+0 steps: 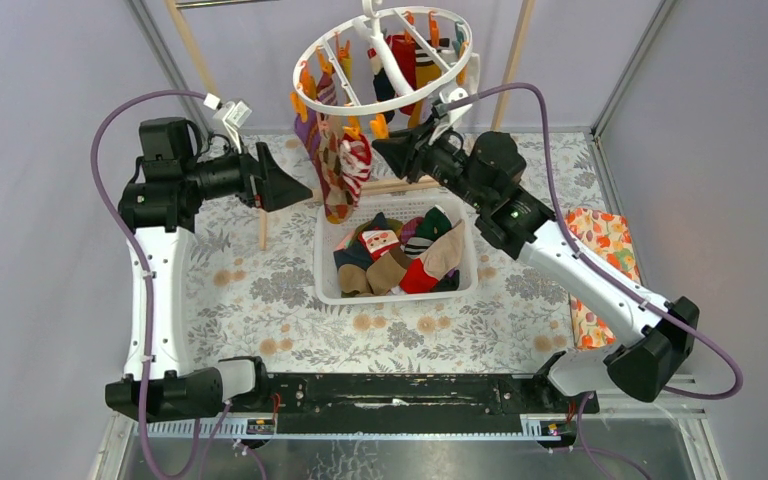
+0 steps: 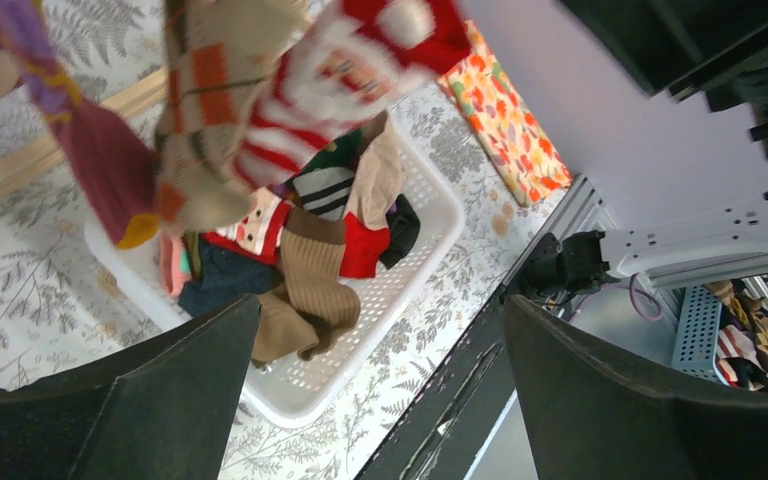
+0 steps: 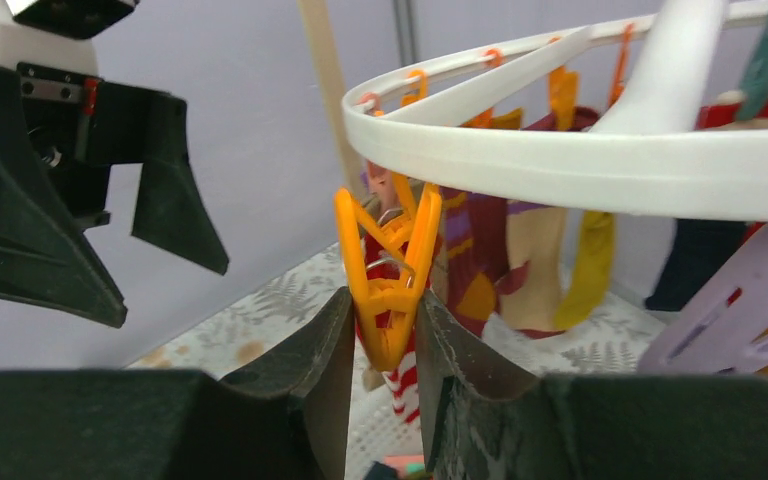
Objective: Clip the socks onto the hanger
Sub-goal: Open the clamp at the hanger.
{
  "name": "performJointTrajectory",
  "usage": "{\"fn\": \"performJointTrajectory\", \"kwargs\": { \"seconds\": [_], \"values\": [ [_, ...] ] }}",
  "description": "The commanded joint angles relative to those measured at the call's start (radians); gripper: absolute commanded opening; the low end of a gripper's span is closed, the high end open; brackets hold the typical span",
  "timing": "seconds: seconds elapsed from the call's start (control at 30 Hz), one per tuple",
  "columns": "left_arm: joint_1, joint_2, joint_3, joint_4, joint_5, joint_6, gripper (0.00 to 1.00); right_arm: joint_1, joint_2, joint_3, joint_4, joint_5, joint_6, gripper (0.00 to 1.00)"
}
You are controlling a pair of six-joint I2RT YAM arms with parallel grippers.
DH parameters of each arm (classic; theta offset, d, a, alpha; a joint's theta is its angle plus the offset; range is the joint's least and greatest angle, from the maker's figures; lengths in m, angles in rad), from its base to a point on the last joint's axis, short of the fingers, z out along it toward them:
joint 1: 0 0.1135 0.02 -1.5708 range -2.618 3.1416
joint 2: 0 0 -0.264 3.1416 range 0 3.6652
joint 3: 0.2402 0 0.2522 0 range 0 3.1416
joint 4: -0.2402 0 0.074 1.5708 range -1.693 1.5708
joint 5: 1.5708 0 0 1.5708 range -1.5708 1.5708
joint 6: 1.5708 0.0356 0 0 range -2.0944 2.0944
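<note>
Over on the left, the left gripper (image 1: 290, 182) hangs in the air beside the rack with its jaws spread wide and nothing between them, and its own camera looks down past them at the basket. Just to its right a bunch of pinned socks (image 1: 338, 170) dangles from the near rim of the hanger (image 1: 305, 60), maroon, checked and red-and-white striped, with a few more hanging under the far side of the ring. Below, the white basket (image 1: 325, 290) holds a good heap of loose socks (image 1: 400, 255), tan, red, dark and Santa-patterned, so I'd judge the job partway done: several pairs are up and plenty are left to clip. Right of the ring, the right gripper (image 3: 385, 310) is closed onto an orange clip (image 3: 388, 270) under the rim, one finger pressing each side, and a striped sock (image 3: 400, 385) hangs directly below it. Whether that sock is caught in the clip I can't tell. Neither gripper carries a sock of its own.
</note>
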Motion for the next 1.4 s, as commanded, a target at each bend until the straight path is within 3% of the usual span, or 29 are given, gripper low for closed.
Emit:
{"fn": "performJointTrajectory", "kwargs": {
  "seconds": [0.0, 0.23, 0.37, 0.53, 0.7, 0.97, 1.37],
  "values": [
    [-0.007, 0.03, 0.113, -0.043, 0.086, -0.048, 0.99, 0.04, 0.034, 0.07, -0.036, -0.054, 0.123, 0.0],
    [-0.007, 0.042, 0.192, 0.034, 0.202, -0.201, 0.99, 0.039, 0.114, 0.078, 0.114, -0.23, 0.36, 0.0],
    [-0.008, 0.006, 0.106, 0.305, 0.277, -0.424, 0.99, 0.045, 0.151, 0.05, 0.216, -0.266, 0.481, 0.0],
    [-0.021, -0.018, 0.007, 0.598, 0.256, -0.658, 0.99, 0.077, 0.175, 0.033, 0.288, -0.239, 0.516, 0.0],
    [-0.065, 0.047, 0.053, 0.592, 0.171, -0.647, 0.99, 0.148, 0.195, 0.074, 0.22, -0.123, 0.417, 0.0],
    [-0.085, 0.134, 0.159, 0.444, 0.016, -0.502, 0.91, 0.26, 0.189, 0.101, 0.1, 0.227, 0.159, 0.0],
    [-0.107, 0.159, 0.153, 0.414, -0.065, -0.402, 0.62, 0.285, 0.235, 0.178, 0.035, 0.297, 0.126, 0.0]
  ]
}}
